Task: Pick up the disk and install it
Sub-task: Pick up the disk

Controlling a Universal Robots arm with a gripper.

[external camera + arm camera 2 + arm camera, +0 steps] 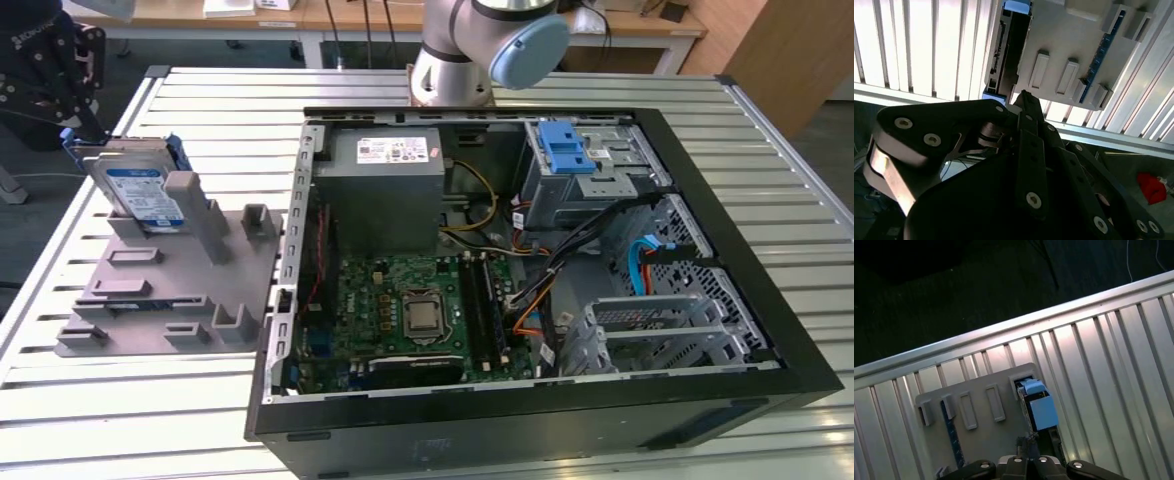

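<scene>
**Disk (140, 195), flat, silver, blue-labelled, upright in grey holder**

The disk stands in a grey plastic holder (160, 280) on the slatted metal worktop (134, 420), at the exterior view's left of the open black computer case (534, 430). In the second wrist view the black claw (1024, 100) hangs near its edge; the claw is closed.

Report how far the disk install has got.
Done: nothing yet. The disk stands upright in its grey holder on the table, outside the open computer case. Nothing touches it in the exterior view. In hand: the gripper looks down on the disk's end in both wrist views, without the disk. Left: both the pick-up and the install.
</scene>
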